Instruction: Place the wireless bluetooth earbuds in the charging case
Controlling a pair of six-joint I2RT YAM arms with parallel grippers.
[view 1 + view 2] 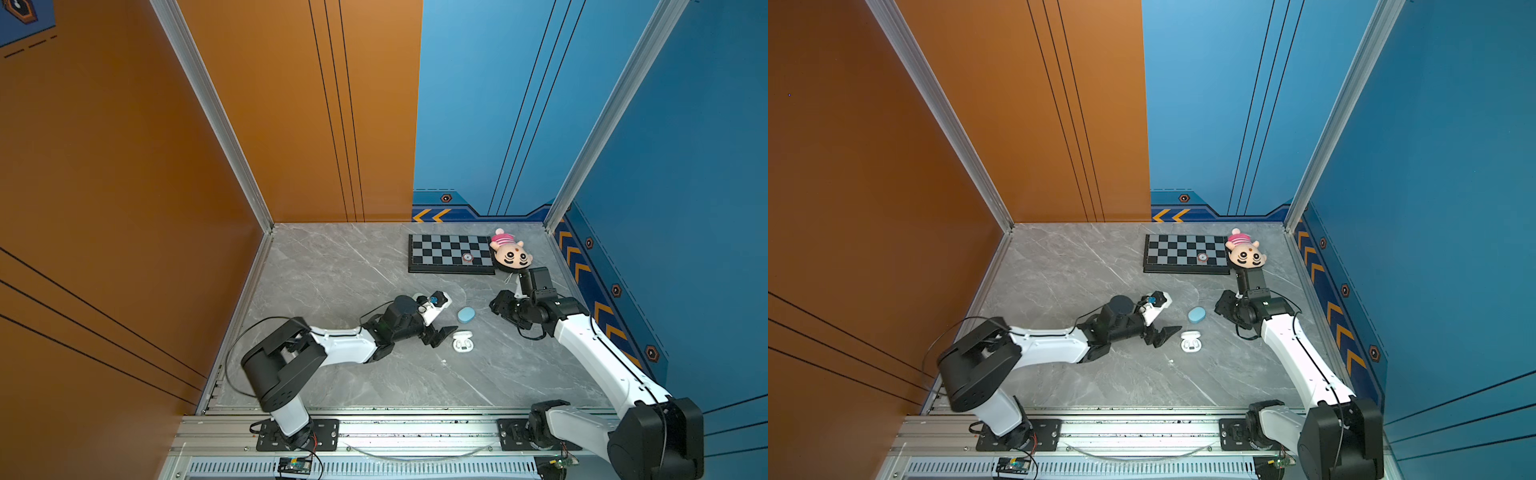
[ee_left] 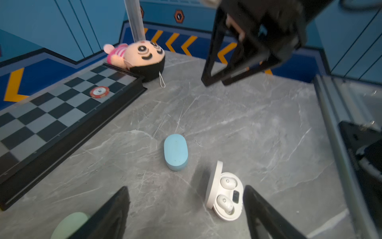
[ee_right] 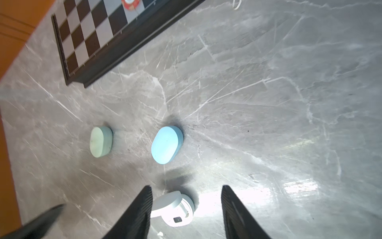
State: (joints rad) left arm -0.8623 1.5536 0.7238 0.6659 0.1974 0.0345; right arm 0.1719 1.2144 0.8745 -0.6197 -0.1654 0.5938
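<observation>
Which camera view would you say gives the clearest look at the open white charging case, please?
The left wrist view: the white charging case is close, lid up, with both white earbuds seated. Both top views show it tiny; the right wrist view shows mainly its lid's back.

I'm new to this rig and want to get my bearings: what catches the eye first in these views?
The open white oval plastic charging case lies mid-table with two white earbuds seated inside, right by the open left pincer. Beside it sits a closed light-blue oval case. At the far right corner, a plush doll in a pink striped top lies at the edge of a black-and-grey checkerboard.
</observation>
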